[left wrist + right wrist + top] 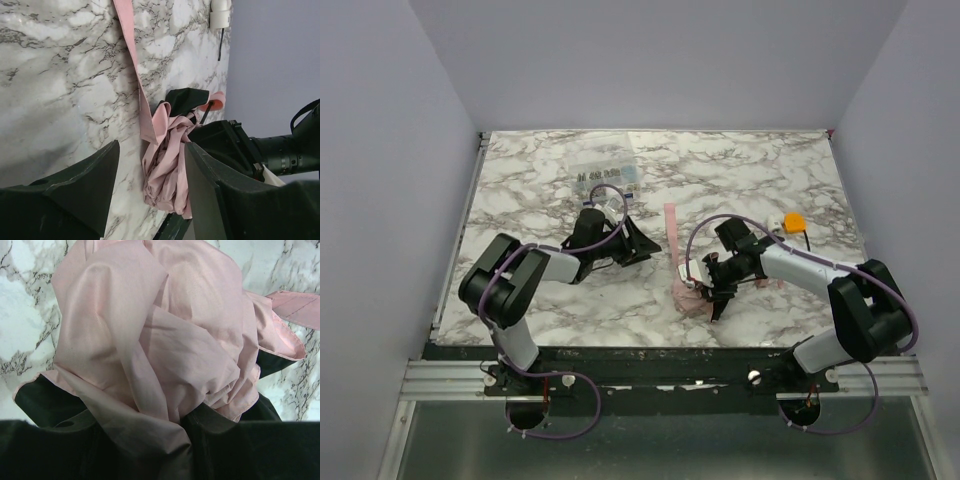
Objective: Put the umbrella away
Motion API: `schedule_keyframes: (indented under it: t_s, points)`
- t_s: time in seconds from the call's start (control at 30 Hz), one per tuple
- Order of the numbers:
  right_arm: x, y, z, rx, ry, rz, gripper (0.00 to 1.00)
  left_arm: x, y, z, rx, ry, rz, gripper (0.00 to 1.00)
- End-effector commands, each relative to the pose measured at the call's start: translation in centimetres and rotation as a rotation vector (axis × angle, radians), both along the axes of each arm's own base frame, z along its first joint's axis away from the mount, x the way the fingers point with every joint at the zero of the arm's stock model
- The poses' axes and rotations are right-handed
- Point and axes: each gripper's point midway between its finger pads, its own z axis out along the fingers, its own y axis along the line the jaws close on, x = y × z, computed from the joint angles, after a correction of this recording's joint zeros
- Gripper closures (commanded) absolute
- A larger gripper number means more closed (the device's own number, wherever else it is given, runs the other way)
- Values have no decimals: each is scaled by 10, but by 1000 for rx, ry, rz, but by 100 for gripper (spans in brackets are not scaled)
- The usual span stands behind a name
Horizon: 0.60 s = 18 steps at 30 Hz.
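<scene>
The bundled pink umbrella (686,298) is gripped by the right claw (712,285); the left claw (640,243) is held open nearby.

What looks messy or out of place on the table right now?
The umbrella is a crumpled pink bundle, not neatly rolled, and its strap trails loose across the table toward the far edge. The right gripper is clamped on the bunched fabric. Nothing looks spilled.
</scene>
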Motion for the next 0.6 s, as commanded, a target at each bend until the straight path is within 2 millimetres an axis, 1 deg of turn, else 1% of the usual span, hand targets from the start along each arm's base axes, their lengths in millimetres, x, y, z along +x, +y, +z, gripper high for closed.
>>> schedule_keyframes:
  t_s: [0.0,0.1,0.17,0.2,0.27,0.33,0.4,0.47,0.5,0.53,0.57]
  points:
    - [-32,-50,-51,-257,106,-32,77,1,-13,9,-57,7,-25,44]
    - [-34,-50,-49,-253,112,-33,77,0,-12,10,-62,-2,-22,45]
    - [-39,-47,-46,-246,154,-35,77,0,-6,14,-62,-42,-7,45]
    - [-42,-46,-42,-250,190,-33,77,2,-2,20,-63,-84,1,46]
    - [-45,-43,-37,-267,255,-38,78,5,12,33,-53,-195,38,46]
    - [-45,-42,-34,-298,314,-52,78,7,31,52,-19,-330,97,45]
    - [-47,-40,-32,-316,366,-61,78,5,51,71,44,-483,150,43]
    - [-48,-36,-31,-325,414,-66,78,-4,70,94,104,-644,191,38]
    - [-46,-34,-32,-332,426,-79,78,-10,77,104,124,-715,200,34]
    - [-47,-34,-34,-349,452,-86,78,-17,85,115,140,-797,215,29]
    - [-45,-33,-35,-365,474,-98,78,-24,90,125,144,-866,220,19]
